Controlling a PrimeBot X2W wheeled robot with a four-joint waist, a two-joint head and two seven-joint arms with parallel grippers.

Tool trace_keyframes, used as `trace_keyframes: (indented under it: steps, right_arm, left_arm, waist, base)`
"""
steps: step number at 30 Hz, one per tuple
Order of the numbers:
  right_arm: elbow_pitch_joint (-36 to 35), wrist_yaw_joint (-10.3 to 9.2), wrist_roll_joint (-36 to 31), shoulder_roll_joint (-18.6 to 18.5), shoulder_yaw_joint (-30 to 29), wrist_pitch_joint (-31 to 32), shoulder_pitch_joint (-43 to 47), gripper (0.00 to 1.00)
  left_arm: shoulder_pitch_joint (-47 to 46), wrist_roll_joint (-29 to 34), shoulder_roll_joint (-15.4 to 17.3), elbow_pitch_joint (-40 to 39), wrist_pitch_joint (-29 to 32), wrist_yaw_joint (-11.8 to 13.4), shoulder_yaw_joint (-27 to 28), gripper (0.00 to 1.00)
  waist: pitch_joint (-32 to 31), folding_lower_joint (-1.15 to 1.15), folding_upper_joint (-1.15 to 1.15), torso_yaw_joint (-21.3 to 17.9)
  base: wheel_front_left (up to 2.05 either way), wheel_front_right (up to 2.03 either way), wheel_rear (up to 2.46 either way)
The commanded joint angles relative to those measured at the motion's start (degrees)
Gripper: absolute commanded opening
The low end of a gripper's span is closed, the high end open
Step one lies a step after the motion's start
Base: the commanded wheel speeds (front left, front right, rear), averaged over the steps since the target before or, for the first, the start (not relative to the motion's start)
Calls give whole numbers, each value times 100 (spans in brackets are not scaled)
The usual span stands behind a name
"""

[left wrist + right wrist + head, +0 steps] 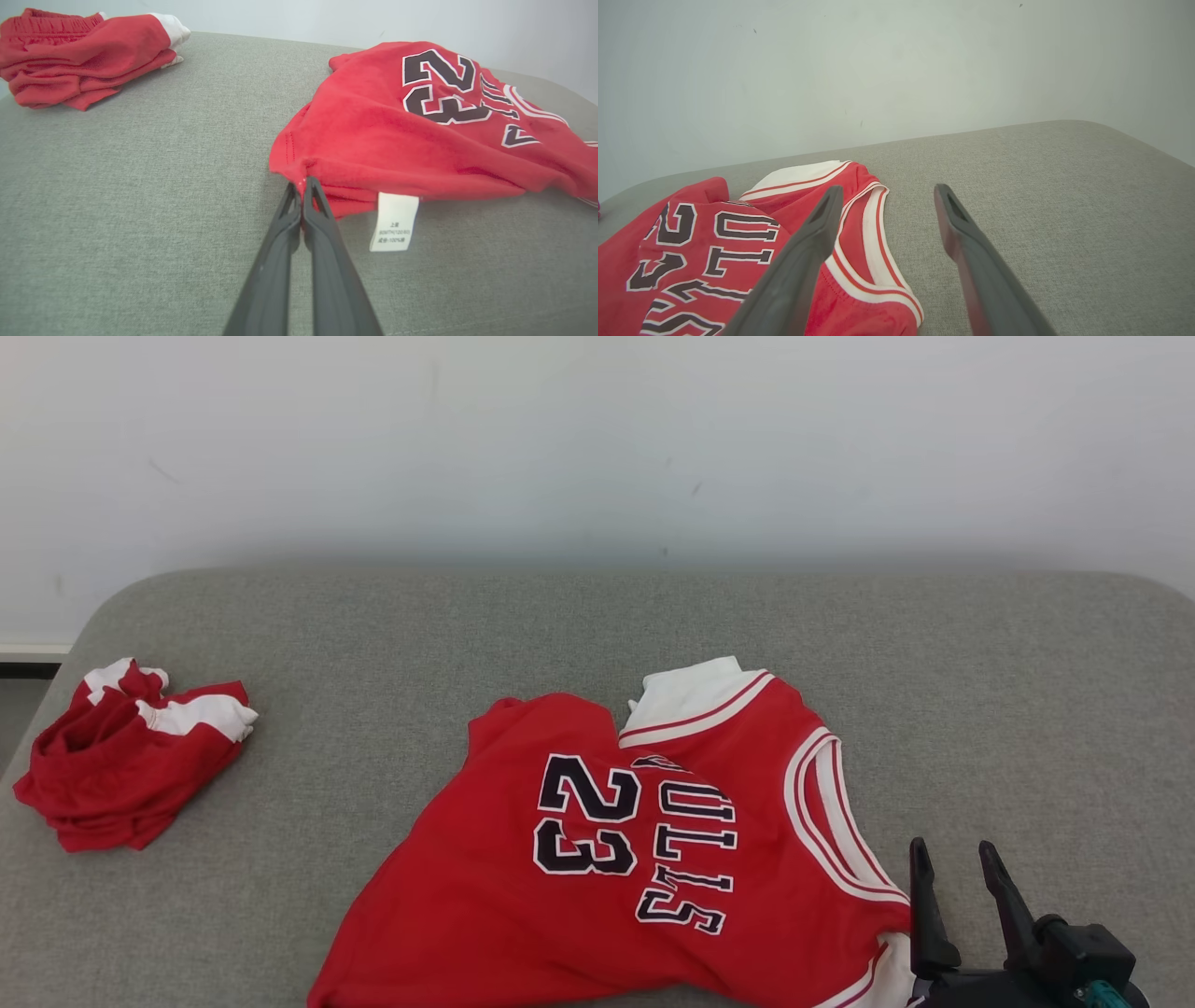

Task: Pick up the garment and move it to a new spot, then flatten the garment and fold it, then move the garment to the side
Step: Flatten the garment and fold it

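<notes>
The garment (485, 887) is a red jersey with "23" and "BULLS" on it, lying rumpled on the grey padded surface (597, 616), centre right. In the left wrist view my left gripper (302, 183) is shut, its tips pinching the hem corner of the garment (373, 140) beside a white care label (394, 221). My right gripper (954, 859) stands open at the lower right, just past the jersey's white-trimmed armhole. In the right wrist view its fingers (817, 233) hang apart over the edge of the garment (705, 247), holding nothing.
A second red and white garment (121, 756) lies bunched near the surface's left edge, also seen as a bundle (84, 51) in the left wrist view. A white wall (597, 439) rises behind. Bare grey surface lies to the right of the jersey.
</notes>
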Motion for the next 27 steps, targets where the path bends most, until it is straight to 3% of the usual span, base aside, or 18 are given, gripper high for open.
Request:
trace_keyframes:
  steps: [1, 10, 19, 21, 27]
  right_arm:
    - [15, -13, -40, 18, 15, -1, 52, 100]
    - [20, -13, -42, 17, -34, -1, 85, 100]
    - [23, -13, -30, 18, -60, -1, 82, 100]
    - [13, -13, -22, 17, -70, -1, 83, 100]
    - [-4, -13, -8, 18, -123, -1, 110, 100]
  left_arm:
    - [-34, 52, -36, 53, -27, -17, 58, 0]
    - [-147, 347, -172, 201, -25, -90, 689, 0]
    - [-221, 529, -323, 550, -25, -153, 815, 0]
    - [-268, 568, -386, 497, -25, -139, 883, 100]
    - [-187, 736, -550, 180, -25, -140, 1137, 100]
  waist:
    - [-33, 0, 0, -8]
    - [-46, 0, 0, -36]
    - [-6, 0, 0, -73]
    - [5, 0, 0, -62]
    - [9, 0, 0, 5]
  base:
    - [0, 0, 0]
    - [0, 0, 0]
    - [0, 0, 0]
    - [0, 0, 0]
    - [0, 0, 0]
